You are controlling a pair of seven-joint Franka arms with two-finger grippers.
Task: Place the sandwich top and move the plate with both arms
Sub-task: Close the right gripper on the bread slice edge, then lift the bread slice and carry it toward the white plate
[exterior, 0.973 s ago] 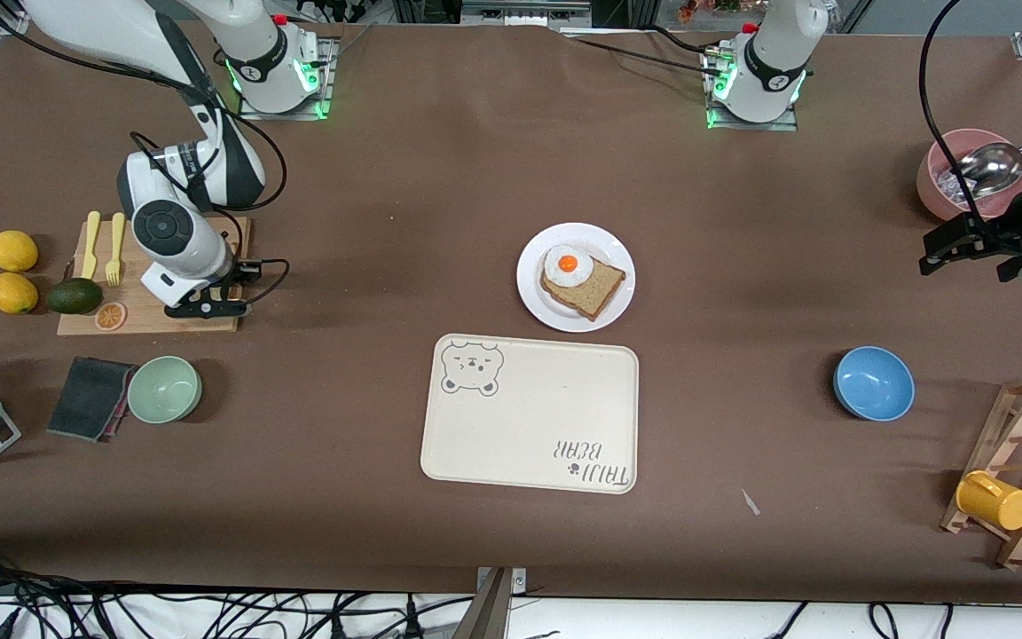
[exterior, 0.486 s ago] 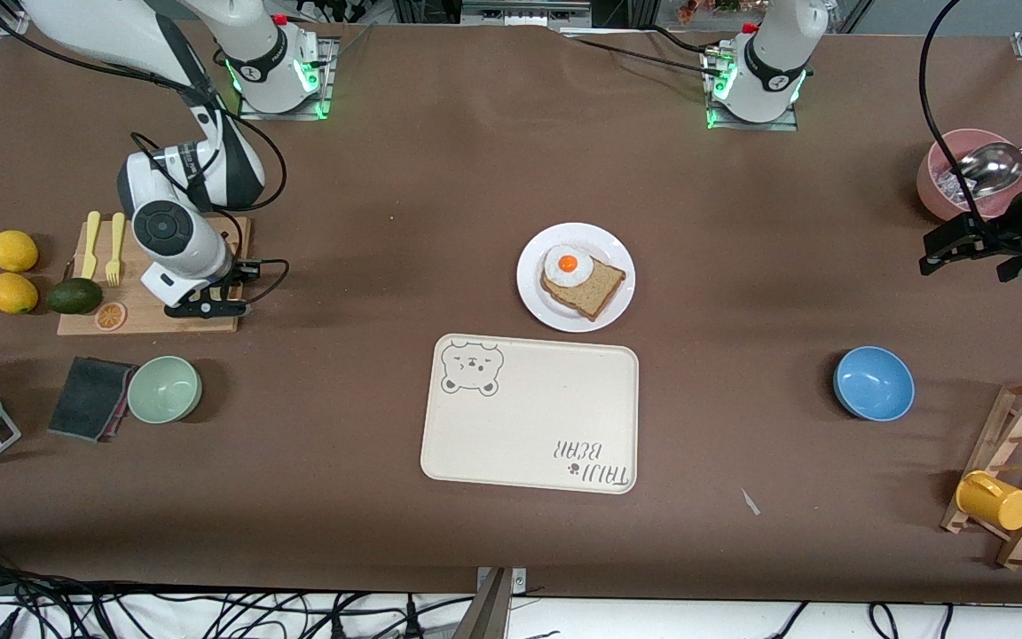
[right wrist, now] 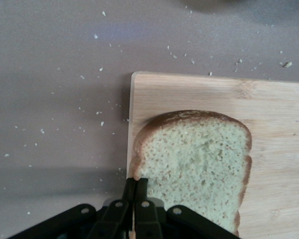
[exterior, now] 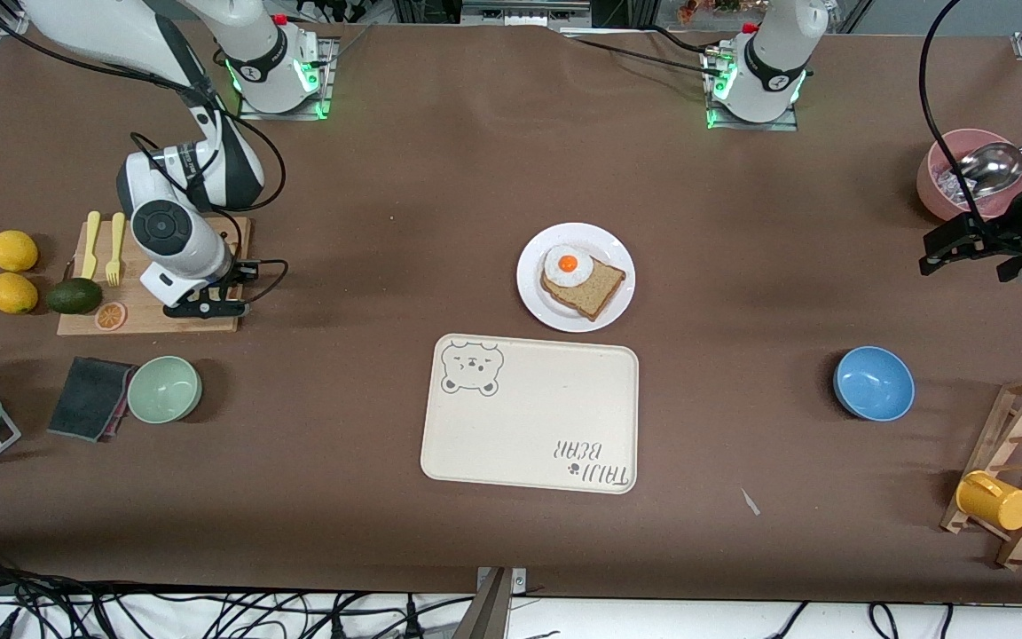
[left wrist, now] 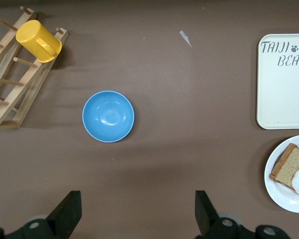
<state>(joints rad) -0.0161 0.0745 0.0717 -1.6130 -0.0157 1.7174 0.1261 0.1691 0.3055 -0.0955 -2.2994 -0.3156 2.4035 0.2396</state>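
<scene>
The sandwich top [right wrist: 194, 159], a light speckled slice with a brown crust, lies flat on the wooden cutting board [right wrist: 279, 124] at the right arm's end of the table. My right gripper [right wrist: 135, 181] is down at the slice's corner, shut on its crust edge. In the front view the right gripper [exterior: 205, 308] sits low on the board [exterior: 147, 321] and the arm hides the slice. The white plate [exterior: 533, 297] stands mid-table with a darker slice [exterior: 595, 288] and fried egg on it. My left gripper [left wrist: 137, 214] waits open and empty over bare table near the pink bowl.
A cream bear tray [exterior: 529, 413] lies just nearer the camera than the plate. A blue bowl [exterior: 873, 383], a pink bowl with a ladle [exterior: 963, 182] and a wooden rack with a yellow mug [exterior: 994, 500] are at the left arm's end. Lemons [exterior: 12, 271], an avocado [exterior: 74, 295], a green bowl [exterior: 164, 389] and a folded cloth surround the board.
</scene>
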